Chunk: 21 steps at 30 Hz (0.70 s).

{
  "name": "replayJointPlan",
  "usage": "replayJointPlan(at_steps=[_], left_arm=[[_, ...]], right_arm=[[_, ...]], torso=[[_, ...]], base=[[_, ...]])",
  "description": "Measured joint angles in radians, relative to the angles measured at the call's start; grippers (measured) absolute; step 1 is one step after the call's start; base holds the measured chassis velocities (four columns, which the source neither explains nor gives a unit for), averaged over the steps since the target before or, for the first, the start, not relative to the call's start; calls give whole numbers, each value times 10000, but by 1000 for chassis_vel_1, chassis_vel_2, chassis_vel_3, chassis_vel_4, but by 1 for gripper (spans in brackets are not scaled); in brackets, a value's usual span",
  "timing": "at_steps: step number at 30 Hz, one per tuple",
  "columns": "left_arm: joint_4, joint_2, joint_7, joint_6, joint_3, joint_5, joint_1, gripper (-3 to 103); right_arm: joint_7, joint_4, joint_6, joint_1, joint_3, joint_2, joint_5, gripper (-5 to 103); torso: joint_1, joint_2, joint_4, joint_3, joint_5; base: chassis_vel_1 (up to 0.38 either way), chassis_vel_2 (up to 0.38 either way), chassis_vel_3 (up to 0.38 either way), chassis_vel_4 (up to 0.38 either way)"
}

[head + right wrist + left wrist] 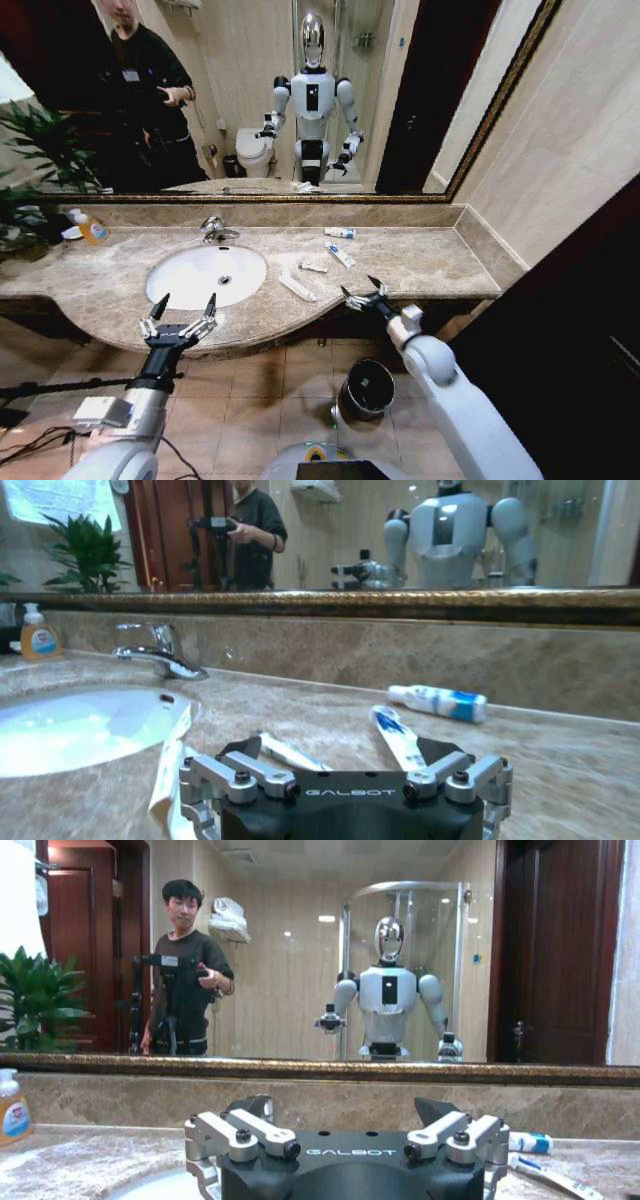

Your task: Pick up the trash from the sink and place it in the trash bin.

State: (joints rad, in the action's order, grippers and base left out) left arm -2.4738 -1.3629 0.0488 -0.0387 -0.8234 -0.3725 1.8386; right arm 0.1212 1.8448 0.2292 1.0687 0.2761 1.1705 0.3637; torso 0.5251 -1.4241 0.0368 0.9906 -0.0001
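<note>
Nearest, down on the tiled floor below the desk's front edge: trash bin (368,387), round, dark and shiny, black liner inside, just left of the right arm. Above it, right gripper (365,293) hovering over the front edge of the brown marble desk (420,262), fingers spread, nothing between them. Left gripper (182,313) likewise at the front edge, before the sink (206,274), fingers spread wide and holding nothing.

Just beyond the right gripper, on bare marble to the right of the basin: long thin white packet (295,286) lying flat near the sink's rim, small white sachet (312,266) close beside it. Farther back, white tube with blue print (341,256) angled on the desk, and behind that a shorter white-and-blue tube (339,233) near the backsplash. All of these outside the bowl; white oval basin with central drain showing.

At the back: chrome faucet (213,230) behind the sink, white-capped soap bottle (90,229) far left by a green plant (35,150), then the mirror (300,90) along the wall.
</note>
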Motion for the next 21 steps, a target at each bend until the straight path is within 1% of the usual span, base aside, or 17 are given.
replayJointPlan(at_steps=[1,2,3,5,7,8,10,12,13,17,21], left_arm=[[0,0,0,0,0,0,0,100],[-1,0,0,0,0,0,0,100],[-1,0,0,0,0,0,0,100],[0,0,1,0,0,0,0,100],[0,-1,1,0,1,0,0,100],[0,-1,-2,0,-1,0,0,100],[0,0,5,0,1,0,0,100],[0,0,2,0,0,0,0,100],[0,0,2,0,0,0,0,100],[0,0,1,0,0,0,-1,100],[0,0,1,0,1,0,0,100]], right_arm=[[-24,-188,25,-203,-139,26,48,100],[-93,-757,54,-741,-474,103,116,100],[-93,-757,54,-741,-474,103,116,100],[-129,-1530,56,-1439,-819,221,141,100],[-137,-1724,57,-1623,-891,244,151,100],[-144,-2158,85,-2077,-1027,286,222,100],[-145,-2402,118,-2318,-1092,312,304,100],[-217,-3087,162,-2961,-1250,375,512,100],[-217,-3087,162,-2961,-1250,375,512,100],[-242,-4131,195,-3818,-1450,457,692,100],[-243,-4683,247,-4258,-1541,531,734,100]], torso=[[0,0,1,0,1],[0,0,0,0,1],[0,0,0,0,1],[0,0,0,0,2],[0,0,0,0,2],[0,0,1,0,0],[0,0,0,0,0],[0,1,1,0,2],[0,1,1,0,2],[1,0,0,0,1],[0,0,0,-1,1]], base=[[0,0,0,0],[0,0,0,0],[0,0,0,0],[0,0,0,0],[0,0,0,0],[0,0,0,0],[0,0,0,0],[0,0,0,0],[0,0,0,0],[0,0,0,0],[0,0,0,0]])
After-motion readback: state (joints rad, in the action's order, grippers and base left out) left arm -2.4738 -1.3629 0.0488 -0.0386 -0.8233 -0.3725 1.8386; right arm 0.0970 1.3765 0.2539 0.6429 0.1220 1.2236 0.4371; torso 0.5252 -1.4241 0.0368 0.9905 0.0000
